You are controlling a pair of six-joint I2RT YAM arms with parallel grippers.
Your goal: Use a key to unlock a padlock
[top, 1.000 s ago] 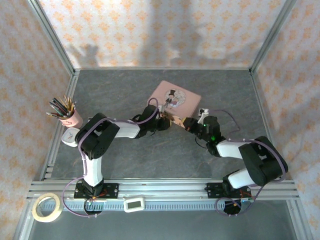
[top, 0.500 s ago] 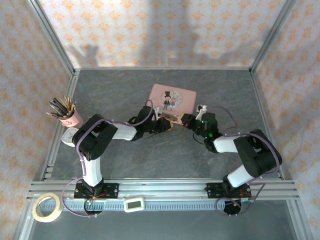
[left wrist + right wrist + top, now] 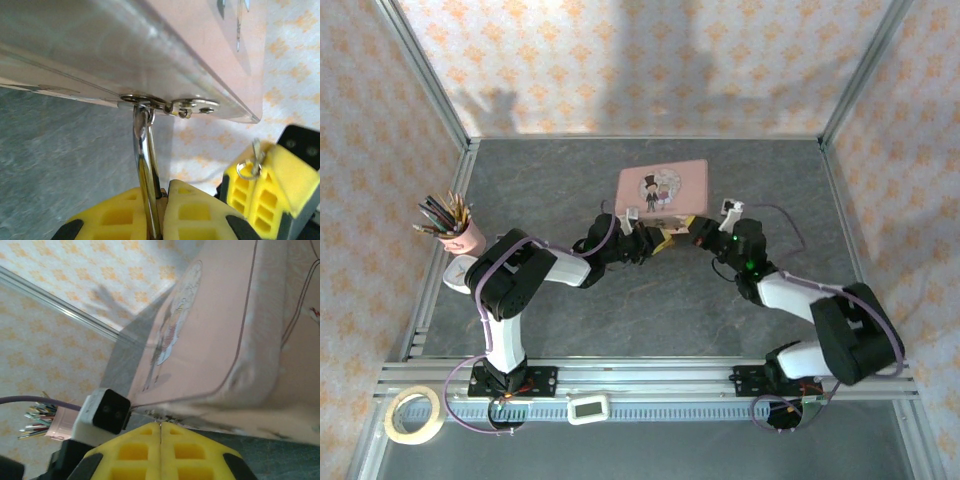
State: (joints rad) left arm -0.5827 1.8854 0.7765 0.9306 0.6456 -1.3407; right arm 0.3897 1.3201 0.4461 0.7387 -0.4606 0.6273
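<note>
Left claw [image 3: 161, 194] sits clamped at the pink rectangular picture tin [image 3: 662, 188], lid shut; we spot coloured pencils [image 3: 442, 212] in the pink cup [image 3: 467, 239]. That claw pinches the tiny brass-coloured padlock [image 3: 146, 172] by its shackle [image 3: 141, 132], hooked on the tin; right claw [image 3: 160, 437], closed, grips a silvery key ring [image 3: 247, 170].

No words, numbers or brand marks can be read anywhere. The pink tin [image 3: 662, 190] carries a printed picture of a small figure in a top hat on its lid, without legible lettering. The small white device [image 3: 588, 408] well in front of the tin has a screen too small to read.
</note>
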